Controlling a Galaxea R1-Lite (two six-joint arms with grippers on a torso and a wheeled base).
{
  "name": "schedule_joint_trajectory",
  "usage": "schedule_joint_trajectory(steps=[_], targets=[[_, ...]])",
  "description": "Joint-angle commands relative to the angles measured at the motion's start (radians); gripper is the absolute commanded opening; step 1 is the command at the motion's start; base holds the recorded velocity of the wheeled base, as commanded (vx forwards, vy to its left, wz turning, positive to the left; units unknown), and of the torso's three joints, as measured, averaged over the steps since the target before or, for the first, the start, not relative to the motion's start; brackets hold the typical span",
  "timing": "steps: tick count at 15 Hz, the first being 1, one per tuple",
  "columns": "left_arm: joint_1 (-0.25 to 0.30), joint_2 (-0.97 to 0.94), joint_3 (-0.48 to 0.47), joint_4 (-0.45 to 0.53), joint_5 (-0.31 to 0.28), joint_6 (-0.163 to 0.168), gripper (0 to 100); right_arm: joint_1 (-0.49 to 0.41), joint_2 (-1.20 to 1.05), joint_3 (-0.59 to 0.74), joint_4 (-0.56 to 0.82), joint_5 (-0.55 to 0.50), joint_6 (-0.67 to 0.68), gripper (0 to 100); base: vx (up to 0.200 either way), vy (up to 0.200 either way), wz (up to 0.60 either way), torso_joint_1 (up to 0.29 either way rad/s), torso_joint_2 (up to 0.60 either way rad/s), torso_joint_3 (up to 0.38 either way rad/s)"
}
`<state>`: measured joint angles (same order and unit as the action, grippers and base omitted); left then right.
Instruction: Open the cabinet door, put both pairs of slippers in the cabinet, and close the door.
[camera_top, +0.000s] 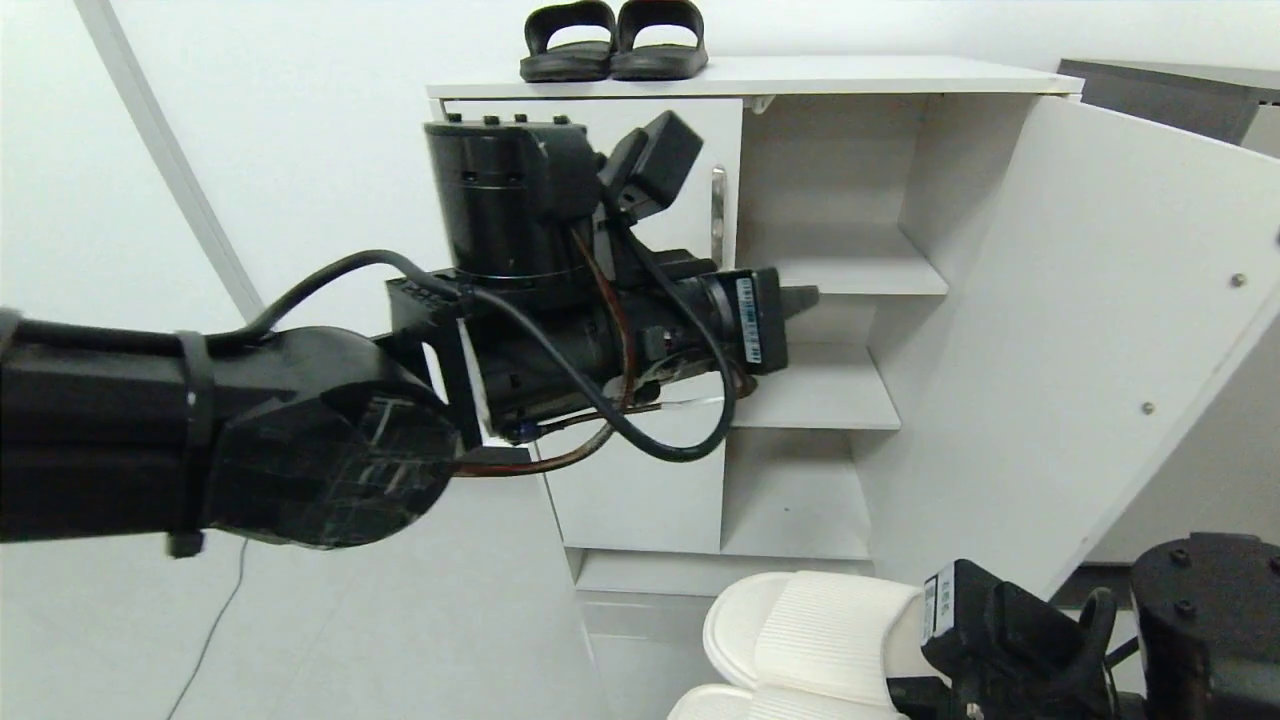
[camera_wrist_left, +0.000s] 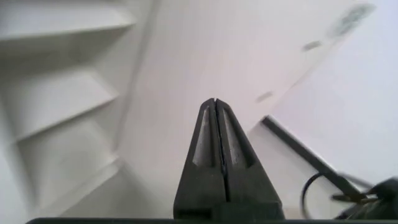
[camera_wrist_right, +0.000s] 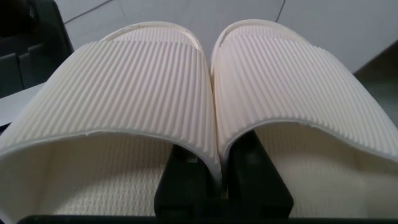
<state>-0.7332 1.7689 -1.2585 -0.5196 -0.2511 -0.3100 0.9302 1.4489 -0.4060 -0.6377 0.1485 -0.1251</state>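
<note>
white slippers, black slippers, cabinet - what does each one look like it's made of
White slippers: probably soft foam or rubber, matte; the ribbed straps and finely textured footbed look moulded.
Black slippers: likely moulded rubber or foam, matte; too far to be sure.
Cabinet: seemingly white laminated board, smooth and flat, with small screw heads on the open door.

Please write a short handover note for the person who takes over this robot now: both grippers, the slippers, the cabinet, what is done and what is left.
Left gripper: jaws shut, empty, in front of the open shelves.
Right gripper: jaws shut on the white slippers, low in front of the cabinet.
Black slippers: on top of the cabinet.
Done: right door is open.
Left: put both pairs inside, then close the door.
</note>
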Motion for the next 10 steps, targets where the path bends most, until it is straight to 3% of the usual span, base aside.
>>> schedule_joint_trajectory(steps=[1, 4, 5, 7, 9, 10], targets=[[0.035, -0.267, 0.215, 0.075, 0.069, 0.0, 0, -0.036, 0.002, -0.011, -0.002, 0.002, 0.001, 0, 0.0, 0.0, 0.0, 0.0, 0.0, 0.0], [0.106, -0.566, 0.559, 0.075, 0.075, 0.003, 0, -0.056, 0.014, -0.02, -0.002, 0.002, 0.001, 0, 0.0, 0.0, 0.0, 0.0, 0.0, 0.0], [0.135, -0.649, 0.634, 0.078, 0.079, 0.011, 0, -0.062, 0.013, -0.02, -0.002, 0.002, 0.001, 0, 0.0, 0.0, 0.0, 0.0, 0.0, 0.0], [0.202, -0.868, 0.791, 0.101, 0.159, 0.052, 0, -0.074, 0.001, -0.019, -0.002, 0.0, 0.001, 0, 0.0, 0.0, 0.0, 0.0, 0.0, 0.0], [0.262, -1.054, 0.904, 0.176, 0.279, 0.08, 0, -0.076, -0.007, -0.016, -0.002, 0.0, 0.001, 0, 0.0, 0.0, 0.0, 0.0, 0.0, 0.0], [0.319, -1.148, 0.956, 0.234, 0.308, 0.088, 0, -0.085, -0.004, -0.017, -0.002, 0.002, 0.001, 0, 0.0, 0.0, 0.0, 0.0, 0.0, 0.0]])
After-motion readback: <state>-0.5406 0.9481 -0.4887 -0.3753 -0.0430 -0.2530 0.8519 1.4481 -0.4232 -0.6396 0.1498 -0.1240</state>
